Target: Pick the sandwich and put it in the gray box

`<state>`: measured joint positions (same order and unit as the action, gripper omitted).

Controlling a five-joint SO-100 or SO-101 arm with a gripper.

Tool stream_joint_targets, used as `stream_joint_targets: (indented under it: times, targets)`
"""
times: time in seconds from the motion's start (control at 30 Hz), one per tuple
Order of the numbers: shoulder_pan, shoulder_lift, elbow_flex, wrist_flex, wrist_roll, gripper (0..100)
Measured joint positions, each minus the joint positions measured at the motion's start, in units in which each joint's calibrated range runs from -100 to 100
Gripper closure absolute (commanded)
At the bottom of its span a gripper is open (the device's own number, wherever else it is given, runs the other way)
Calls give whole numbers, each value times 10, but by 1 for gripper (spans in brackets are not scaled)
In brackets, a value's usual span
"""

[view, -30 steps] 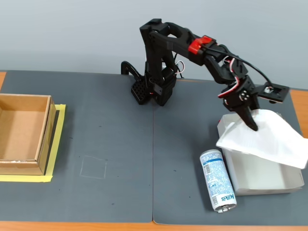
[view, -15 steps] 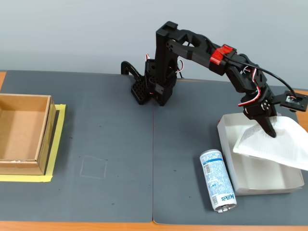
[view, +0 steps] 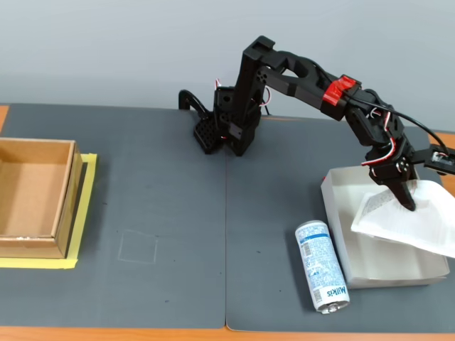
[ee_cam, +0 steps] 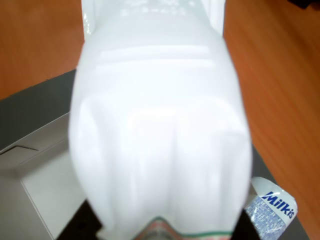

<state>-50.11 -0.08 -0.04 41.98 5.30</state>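
At the right of the fixed view, the gripper (view: 407,201) clamps the sandwich (view: 412,220) over the gray box (view: 341,234), beside the can (view: 321,266).

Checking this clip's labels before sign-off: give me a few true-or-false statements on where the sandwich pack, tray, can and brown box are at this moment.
1. The white wedge-shaped plastic sandwich pack is held by the end effector over the shallow pale gray cardboard tray. True.
2. The white-and-blue drink can stands upright. False: it lies on its side beside the tray.
3. The brown cardboard box holds the can. False: it looks empty.
4. The sandwich pack fills most of the wrist view. True.
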Motion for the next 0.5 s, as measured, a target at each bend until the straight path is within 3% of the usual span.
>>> stream_joint_targets:
  times: [0.23, 0.5]
  targets:
    - [0, 0, 0, 0, 0, 75]
    - [0, 0, 0, 0, 0, 74]
